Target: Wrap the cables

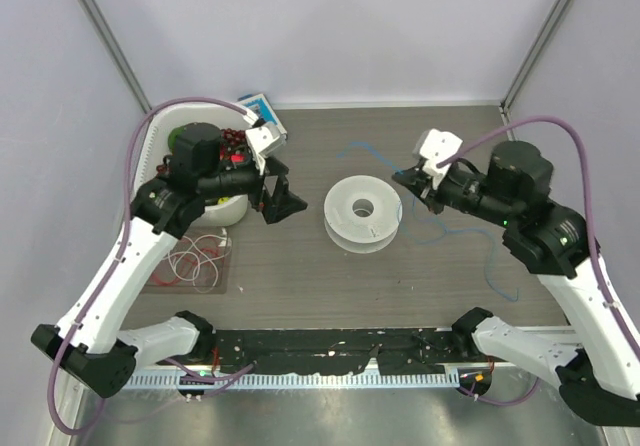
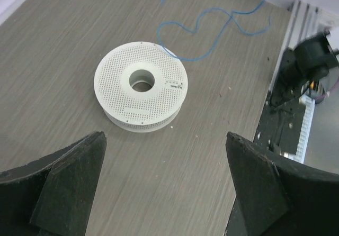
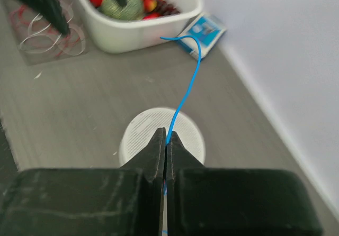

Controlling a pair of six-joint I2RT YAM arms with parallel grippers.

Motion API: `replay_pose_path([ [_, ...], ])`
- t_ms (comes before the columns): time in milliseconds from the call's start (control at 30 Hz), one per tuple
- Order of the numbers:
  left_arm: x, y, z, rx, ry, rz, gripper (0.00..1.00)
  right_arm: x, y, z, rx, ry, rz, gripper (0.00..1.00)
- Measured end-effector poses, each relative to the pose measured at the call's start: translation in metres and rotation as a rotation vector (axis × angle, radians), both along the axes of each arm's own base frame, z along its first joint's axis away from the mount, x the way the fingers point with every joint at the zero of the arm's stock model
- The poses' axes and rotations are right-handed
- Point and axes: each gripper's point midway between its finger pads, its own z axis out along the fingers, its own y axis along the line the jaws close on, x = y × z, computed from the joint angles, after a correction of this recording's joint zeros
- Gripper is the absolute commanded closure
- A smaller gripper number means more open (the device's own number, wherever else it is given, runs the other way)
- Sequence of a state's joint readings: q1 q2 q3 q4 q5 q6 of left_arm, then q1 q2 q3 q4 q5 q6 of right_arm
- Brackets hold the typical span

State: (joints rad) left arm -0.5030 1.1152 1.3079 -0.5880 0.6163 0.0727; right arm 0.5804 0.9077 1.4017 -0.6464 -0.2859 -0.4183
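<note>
The blue cable [image 1: 362, 148] is hair-thin; its free end curls beyond the white perforated spool [image 1: 362, 212] and the rest trails right across the table to the front right. My right gripper [image 1: 407, 180] is shut on the blue cable [image 3: 188, 90] just right of the spool [image 3: 139, 133], holding it above the table. My left gripper [image 1: 281, 202] is open and empty, left of the spool [image 2: 140, 85]; its fingers [image 2: 74, 185] frame bare table. The blue cable [image 2: 212, 29] loops beyond the spool there. Red and white cables [image 1: 196, 261] lie looped at the left.
A white bin [image 1: 165, 136] with toy fruit stands at the back left, also in the right wrist view [image 3: 143, 35]. A small blue box [image 1: 258, 105] lies behind it. The red and white loops [image 3: 47, 32] rest on a clear sheet. Grey walls enclose the table.
</note>
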Motion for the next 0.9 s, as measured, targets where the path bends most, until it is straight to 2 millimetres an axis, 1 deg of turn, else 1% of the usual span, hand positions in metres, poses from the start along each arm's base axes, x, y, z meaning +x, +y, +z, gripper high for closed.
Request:
replay_pose_path([
  [67, -0.008, 0.003, 0.014, 0.027, -0.040, -0.047, 0.05, -0.005, 0.010, -0.022, -0.079, 0.077, 0.084, 0.99],
  [100, -0.013, 0.004, 0.023, 0.034, -0.064, -0.072, 0.04, -0.008, 0.014, -0.033, -0.114, 0.113, 0.119, 0.99],
  [167, -0.021, 0.006, 0.035, 0.042, -0.090, -0.110, 0.02, -0.010, 0.020, -0.050, -0.170, 0.175, 0.174, 0.99],
  [233, -0.028, 0.006, 0.040, 0.043, -0.076, -0.135, 0.05, -0.010, 0.026, -0.071, -0.222, 0.241, 0.219, 0.99],
  [300, -0.031, 0.005, 0.035, 0.047, -0.036, -0.148, 0.08, -0.011, 0.028, -0.085, -0.257, 0.279, 0.249, 0.99],
  [400, -0.030, 0.001, 0.021, 0.063, 0.006, -0.175, 0.17, -0.016, 0.029, -0.084, -0.267, 0.266, 0.282, 0.99],
  [467, -0.030, -0.001, 0.010, 0.079, 0.003, -0.204, 0.21, -0.020, 0.029, -0.081, -0.267, 0.241, 0.302, 0.99],
  [567, -0.030, -0.003, -0.001, 0.090, 0.004, -0.239, 0.26, -0.026, 0.031, -0.079, -0.277, 0.224, 0.342, 0.99],
  [667, -0.025, -0.011, -0.002, 0.083, -0.005, -0.290, 0.32, -0.029, 0.035, -0.081, -0.297, 0.237, 0.383, 0.99],
  [800, -0.013, -0.027, 0.001, 0.064, -0.003, -0.368, 0.36, -0.029, 0.041, -0.087, -0.317, 0.249, 0.414, 0.99],
  [900, -0.014, -0.033, -0.005, 0.048, 0.031, -0.402, 0.41, -0.030, 0.043, -0.088, -0.326, 0.243, 0.427, 0.99],
])
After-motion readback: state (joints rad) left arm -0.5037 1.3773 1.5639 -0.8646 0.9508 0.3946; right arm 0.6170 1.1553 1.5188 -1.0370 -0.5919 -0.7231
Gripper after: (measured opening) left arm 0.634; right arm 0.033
